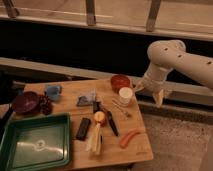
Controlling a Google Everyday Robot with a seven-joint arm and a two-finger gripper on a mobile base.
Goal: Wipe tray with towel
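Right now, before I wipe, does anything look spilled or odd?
Yes: a pale squiggly smear sits in the tray, near the middle of its bottom; it could be a spill or only glare. Nothing else looks tipped. The claw hangs past the right edge of the table, far from the tray.

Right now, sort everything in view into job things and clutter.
Job: large dark-green rectangular tray, near left on the wooden table; crumpled blue cloth, likely the towel; robot hand, hanging beyond the table's right edge.
Clutter: dark-red bowl, white cup, orange carrot-shaped piece.
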